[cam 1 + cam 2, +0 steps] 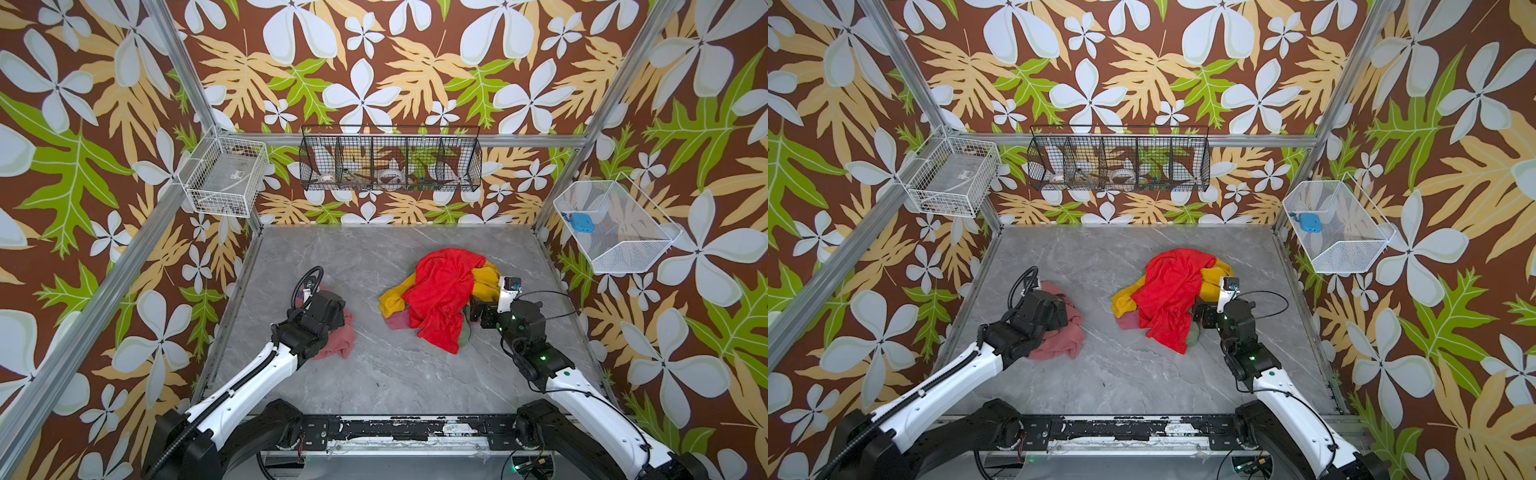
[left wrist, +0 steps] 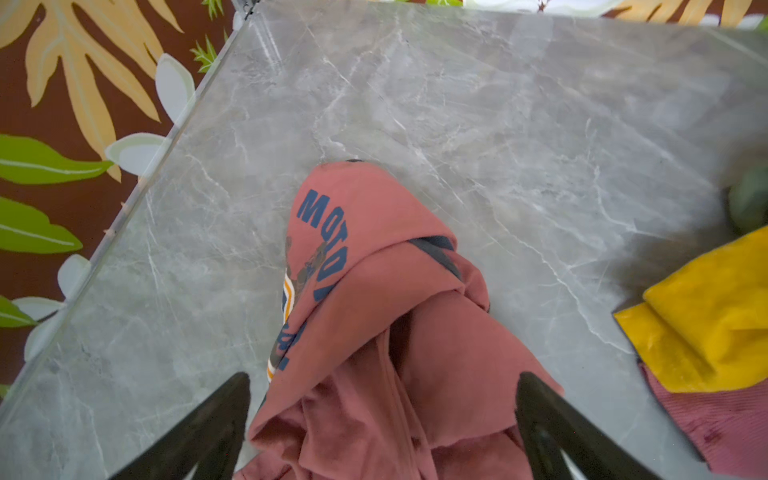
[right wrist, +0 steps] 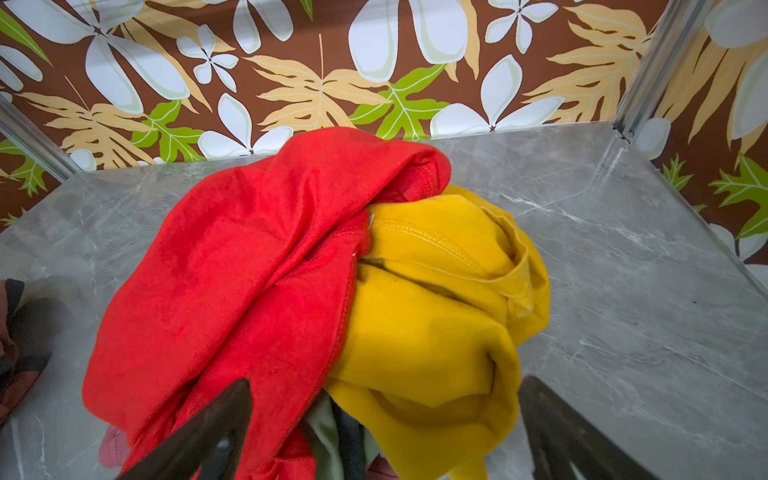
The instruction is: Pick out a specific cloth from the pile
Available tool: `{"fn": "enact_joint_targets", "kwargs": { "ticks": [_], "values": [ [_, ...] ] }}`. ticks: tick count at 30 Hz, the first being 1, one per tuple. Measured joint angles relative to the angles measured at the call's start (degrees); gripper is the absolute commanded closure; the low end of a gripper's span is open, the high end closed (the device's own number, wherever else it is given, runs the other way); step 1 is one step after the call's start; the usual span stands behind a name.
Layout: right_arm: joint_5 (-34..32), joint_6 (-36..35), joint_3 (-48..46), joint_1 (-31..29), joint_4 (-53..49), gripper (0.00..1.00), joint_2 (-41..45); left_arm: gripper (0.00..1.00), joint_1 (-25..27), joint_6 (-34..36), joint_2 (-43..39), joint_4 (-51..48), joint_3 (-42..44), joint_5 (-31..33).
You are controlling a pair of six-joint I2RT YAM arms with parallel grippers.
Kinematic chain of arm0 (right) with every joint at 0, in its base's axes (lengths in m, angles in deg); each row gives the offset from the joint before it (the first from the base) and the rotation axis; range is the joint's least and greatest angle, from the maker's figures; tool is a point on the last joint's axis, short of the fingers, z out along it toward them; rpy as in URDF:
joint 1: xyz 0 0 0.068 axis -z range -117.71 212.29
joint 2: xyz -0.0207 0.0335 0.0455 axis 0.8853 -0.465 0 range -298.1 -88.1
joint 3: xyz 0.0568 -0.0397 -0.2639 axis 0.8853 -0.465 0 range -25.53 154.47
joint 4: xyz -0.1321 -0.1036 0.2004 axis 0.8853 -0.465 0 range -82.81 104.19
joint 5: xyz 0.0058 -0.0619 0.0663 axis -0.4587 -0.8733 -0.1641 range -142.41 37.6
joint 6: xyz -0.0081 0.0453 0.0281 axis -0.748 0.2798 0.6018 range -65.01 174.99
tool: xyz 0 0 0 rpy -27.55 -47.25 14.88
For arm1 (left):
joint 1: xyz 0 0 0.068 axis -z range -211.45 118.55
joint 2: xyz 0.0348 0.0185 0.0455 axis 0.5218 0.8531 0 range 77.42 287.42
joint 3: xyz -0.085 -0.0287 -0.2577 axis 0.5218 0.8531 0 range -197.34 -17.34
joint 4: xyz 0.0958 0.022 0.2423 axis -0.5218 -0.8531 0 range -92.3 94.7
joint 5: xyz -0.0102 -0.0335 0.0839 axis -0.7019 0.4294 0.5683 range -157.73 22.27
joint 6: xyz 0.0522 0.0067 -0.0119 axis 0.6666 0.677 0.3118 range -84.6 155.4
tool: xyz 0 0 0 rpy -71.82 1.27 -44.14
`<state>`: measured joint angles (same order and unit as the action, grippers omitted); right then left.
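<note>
White mesh basket [image 1: 631, 254] holds a small blue object [image 1: 579, 222].

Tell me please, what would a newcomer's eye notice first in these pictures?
The bright red cloth, draped over the pile right of centre on the table, strikes first. Next comes the pink cloth with blue lettering, lying alone on the left under the open left gripper. Loud flower wallpaper surrounds everything.

White arm links [image 1: 249, 374], black joints [image 1: 305, 332], corrugated black conduit [image 1: 310, 268], green status lights [image 1: 541, 357], dark tapered fingers [image 2: 199, 428].
</note>
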<state>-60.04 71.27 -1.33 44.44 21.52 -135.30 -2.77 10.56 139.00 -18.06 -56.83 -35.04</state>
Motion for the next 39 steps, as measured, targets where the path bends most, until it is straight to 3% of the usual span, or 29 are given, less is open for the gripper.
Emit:
{"fn": "enact_joint_targets", "kwargs": {
  "ticks": [9,15,18,23,25,26,31,39],
  "values": [
    [-0.26,-0.72,-1.14,1.22,-0.15,0.0,1.81,0.0,0.63,7.13,14.73,0.15,-3.8,-5.07],
    [-0.33,-1.51,-0.85,1.44,-2.12,0.01,2.89,0.03,0.63,7.08,25.18,-0.28,-6.03,-10.54],
    [-0.55,-1.75,-0.81,1.46,-2.58,0.0,3.15,0.17,0.61,6.62,28.0,0.04,-5.9,-12.61],
    [-1.03,-2.08,-0.81,1.51,-3.06,0.0,3.21,0.74,-0.17,7.28,29.24,3.91,-5.31,-14.95],
    [-1.22,-2.19,-0.81,1.57,-3.06,0.0,3.21,0.95,-1.42,7.32,28.79,4.15,-5.07,-15.06],
    [-1.25,-2.23,-0.81,1.57,-3.06,0.0,3.21,1.0,-2.23,7.43,28.35,4.46,-4.96,-15.74],
    [-1.36,-2.43,-0.83,1.64,-3.06,0.0,3.21,1.0,-5.25,8.04,24.04,3.85,-5.25,-18.29],
    [-1.4,-2.78,-0.85,1.66,-3.04,0.0,3.19,1.0,-6.25,11.78,17.25,3.19,-13.27,-13.94]
  ]
}}
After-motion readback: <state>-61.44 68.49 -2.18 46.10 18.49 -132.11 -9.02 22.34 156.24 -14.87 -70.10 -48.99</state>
